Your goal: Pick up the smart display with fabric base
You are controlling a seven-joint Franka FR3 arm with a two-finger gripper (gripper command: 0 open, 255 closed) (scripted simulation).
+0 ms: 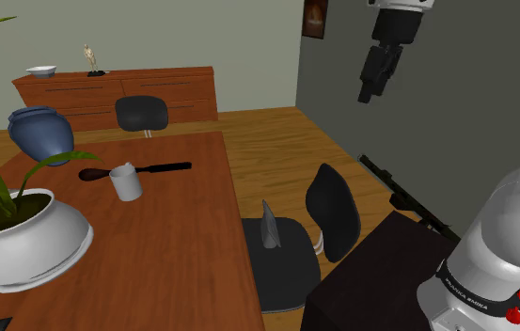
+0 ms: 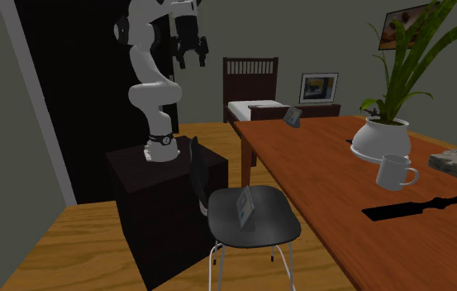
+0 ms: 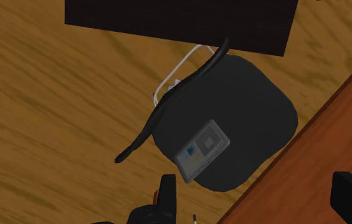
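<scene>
Spread wide, the gripper (image 3: 258,186) hangs well above the smart display (image 3: 202,148); an off-centre descent could topple it off the chair seat (image 3: 251,95).

The smart display (image 2: 245,207) sits on the chair (image 2: 273,220) beside the table (image 2: 317,165).

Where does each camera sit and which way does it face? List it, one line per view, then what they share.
Shoulder view: beside the stand, looking down over the table and chair; the arm and raised gripper show.
Second exterior view: across the floor, facing the stand; most of the arm shows.
Wrist view: on the hand, looking down past two open fingers.
Shared: all show the smart display on the chair.
</scene>
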